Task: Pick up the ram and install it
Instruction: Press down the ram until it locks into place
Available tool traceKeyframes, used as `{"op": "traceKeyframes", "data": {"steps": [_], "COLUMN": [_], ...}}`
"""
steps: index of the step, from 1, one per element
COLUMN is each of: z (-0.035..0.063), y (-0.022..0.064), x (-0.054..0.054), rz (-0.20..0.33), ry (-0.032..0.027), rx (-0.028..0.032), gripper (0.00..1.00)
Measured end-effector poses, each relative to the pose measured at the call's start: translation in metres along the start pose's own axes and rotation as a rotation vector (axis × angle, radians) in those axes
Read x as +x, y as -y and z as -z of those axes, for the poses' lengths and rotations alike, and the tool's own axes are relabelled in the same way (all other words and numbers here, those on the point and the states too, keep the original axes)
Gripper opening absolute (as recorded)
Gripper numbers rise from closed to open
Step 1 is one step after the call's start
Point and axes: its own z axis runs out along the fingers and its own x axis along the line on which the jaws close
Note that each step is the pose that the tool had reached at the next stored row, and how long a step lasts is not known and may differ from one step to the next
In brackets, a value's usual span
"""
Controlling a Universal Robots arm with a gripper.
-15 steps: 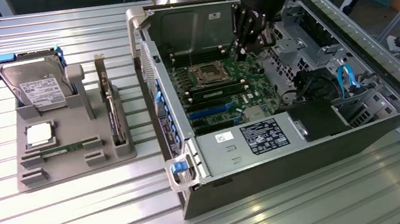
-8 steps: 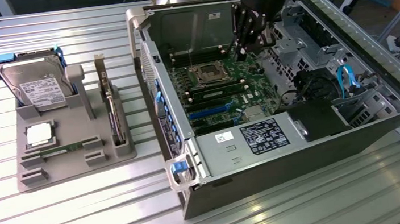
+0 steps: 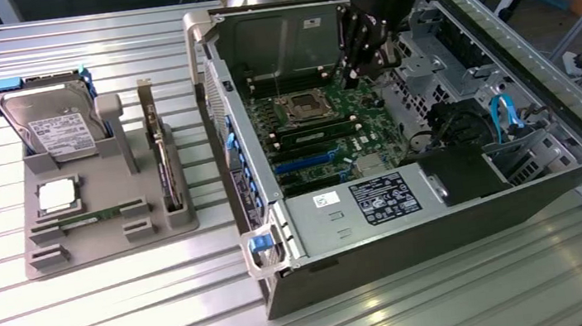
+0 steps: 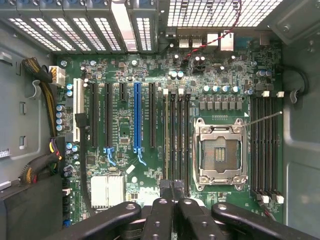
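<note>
Exterior view: the jaws sit inside the open computer case (image 3: 412, 240), clenched tight over the memory slots (image 4: 176, 140) by the processor socket (image 4: 219, 150). A ram (image 3: 97, 213) lies in the grey holder (image 3: 110, 233) on the desk (image 3: 99, 320), well apart from them.

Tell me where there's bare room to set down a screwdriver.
The bare table slats nearest the exterior camera, bordered by the gray parts tray and the computer case. The gap between tray and case is narrow; inside the case is crowded.

Bright glare on the ribbed metal table (image 3: 99, 320), dim shadow inside the open computer case (image 3: 413, 248)
</note>
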Motion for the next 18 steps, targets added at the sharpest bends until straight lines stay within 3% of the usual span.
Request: {"op": "traceKeyframes", "data": {"steps": [5, 12, 18], "z": [0.0001, 0.0012, 0.0012], "y": [0.0024, 0.024, 0.0239], "x": [0.0, 0.0, 0.0], "rz": [0.003, 0.014, 0.014], "ry": [-0.0002, -0.0007, -0.0007], "rx": [0.0, -0.002, -0.0019], "gripper": [0.1, 0.1, 0.1]}}
